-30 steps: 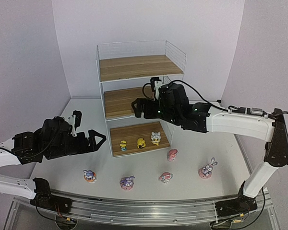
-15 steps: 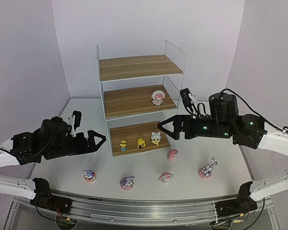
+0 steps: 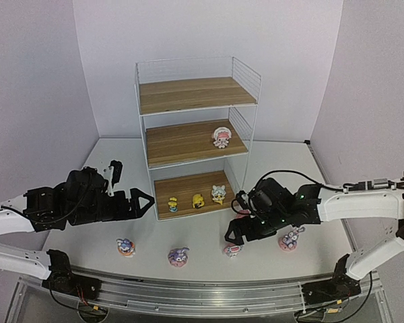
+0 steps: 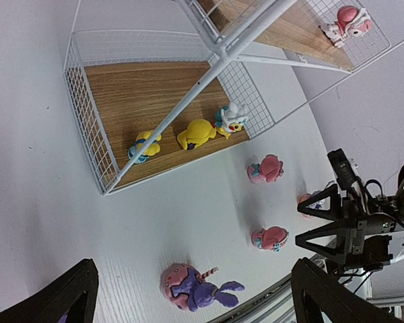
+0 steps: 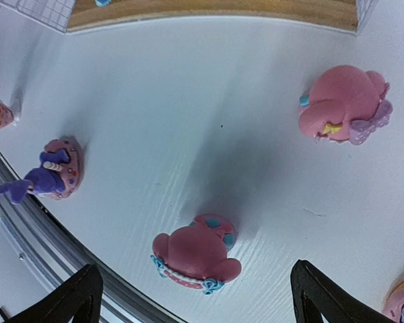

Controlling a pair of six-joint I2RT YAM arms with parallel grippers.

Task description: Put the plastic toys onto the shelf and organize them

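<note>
At left over the surface (image 3: 155, 232), left claw (image 3: 143, 202) spread wide, gripping nothing, beside the shelf (image 3: 195, 94). Four of nine plastic toys (image 3: 219, 194) shelved: three yellowish ones (image 3: 198, 200) on the bottom board, one pink-and-white (image 3: 221, 136) on the middle. Left to do: five on the surface, three purple bunnies (image 3: 178, 256) and two pink ones (image 3: 242, 217). At right, right claw (image 3: 232, 234) agape and empty, low above a pink toy (image 5: 195, 254). Plain only from the right wrist: that toy between the fingers (image 5: 74, 303), apart from both; from above, crowded by the arm.
</note>
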